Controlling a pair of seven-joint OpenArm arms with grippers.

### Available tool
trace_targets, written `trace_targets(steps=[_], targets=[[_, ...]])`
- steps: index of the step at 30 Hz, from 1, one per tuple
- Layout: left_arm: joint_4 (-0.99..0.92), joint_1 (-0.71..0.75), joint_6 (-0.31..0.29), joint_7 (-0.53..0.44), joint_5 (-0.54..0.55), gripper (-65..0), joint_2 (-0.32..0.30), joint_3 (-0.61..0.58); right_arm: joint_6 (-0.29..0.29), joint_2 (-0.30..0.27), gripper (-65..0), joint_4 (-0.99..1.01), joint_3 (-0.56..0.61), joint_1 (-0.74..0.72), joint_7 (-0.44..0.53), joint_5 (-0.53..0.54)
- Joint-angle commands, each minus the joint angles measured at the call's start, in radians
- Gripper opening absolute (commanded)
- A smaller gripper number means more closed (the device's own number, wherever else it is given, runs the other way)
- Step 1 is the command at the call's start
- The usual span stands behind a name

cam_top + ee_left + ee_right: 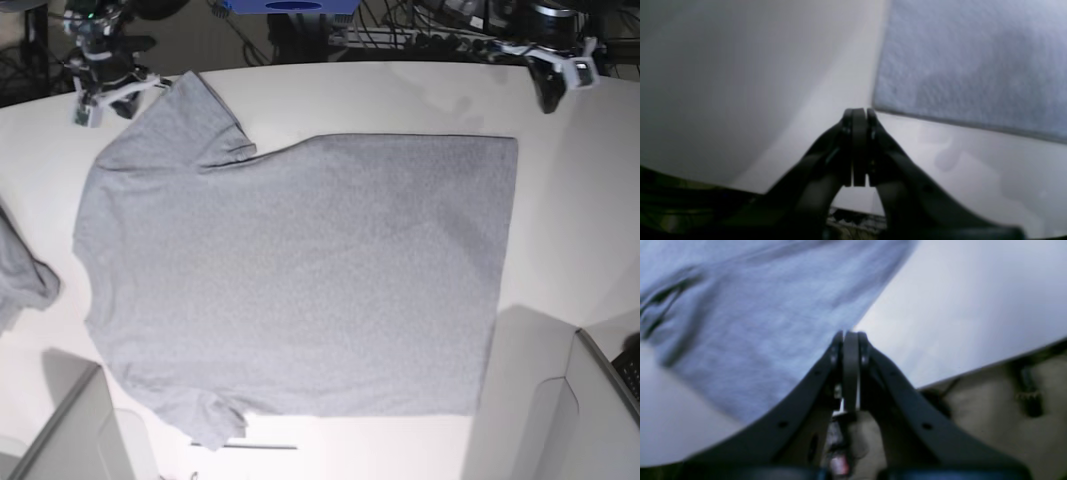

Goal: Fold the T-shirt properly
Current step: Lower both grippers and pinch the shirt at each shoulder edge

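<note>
T-shirt [300, 270] lying flat on tabletop [570, 230], unfolded.
Left gripper [858, 113] and right gripper [850, 336] hovering clenched, empty; both should be opening before pinching matching corners evenly.

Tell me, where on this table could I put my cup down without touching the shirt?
The T-shirt fills the middle. Bare white table lies between its hem and the right edge, and along the far edge between the two arms. The left edge is crowded by another grey cloth.
</note>
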State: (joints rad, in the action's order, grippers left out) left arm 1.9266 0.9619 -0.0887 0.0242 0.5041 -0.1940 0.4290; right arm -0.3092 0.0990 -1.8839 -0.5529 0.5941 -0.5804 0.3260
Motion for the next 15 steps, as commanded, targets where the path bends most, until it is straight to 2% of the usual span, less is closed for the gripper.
trace_targets(steps=[1, 4, 6, 8, 10, 13, 15], targets=[[0.015, 0.013, -0.023, -0.022, 0.018, -65.0, -0.003, 0.028, -0.015, -0.003, -63.0, -0.018, -0.008, -0.001, -0.013, 0.042], [0.012, -0.001, -0.046, -0.022, 0.057, -65.0, -0.002, 0.090, -0.067, 0.003, -40.4, -0.018, -0.060, -0.021, -0.105, 0.172], [-0.006, -0.002, -0.047, -0.020, 0.072, -63.0, -0.002, 0.121, -0.091, 0.005, -32.7, -0.018, -0.098, -0.026, -0.152, 0.255], [-0.025, -0.013, -0.049, -0.020, 0.109, -55.5, -0.002, 0.155, -0.092, 0.000, -29.7, -0.018, -0.135, -0.029, -0.224, 0.319], [-0.046, -0.021, -0.049, -0.020, 0.156, -46.1, -0.002, 0.186, -0.092, -0.002, -29.4, -0.015, -0.178, -0.044, -0.293, 0.374], [-0.065, -0.024, -0.056, -0.020, 0.210, -32.3, -0.002, 0.204, -0.100, 0.002, -29.4, -0.010, -0.247, -0.076, -0.384, 0.401], [-0.069, -0.033, -0.110, -0.020, 0.238, -24.5, -0.002, 0.210, -0.100, 0.005, -29.4, -0.006, -0.278, -0.104, -0.419, 0.396]])
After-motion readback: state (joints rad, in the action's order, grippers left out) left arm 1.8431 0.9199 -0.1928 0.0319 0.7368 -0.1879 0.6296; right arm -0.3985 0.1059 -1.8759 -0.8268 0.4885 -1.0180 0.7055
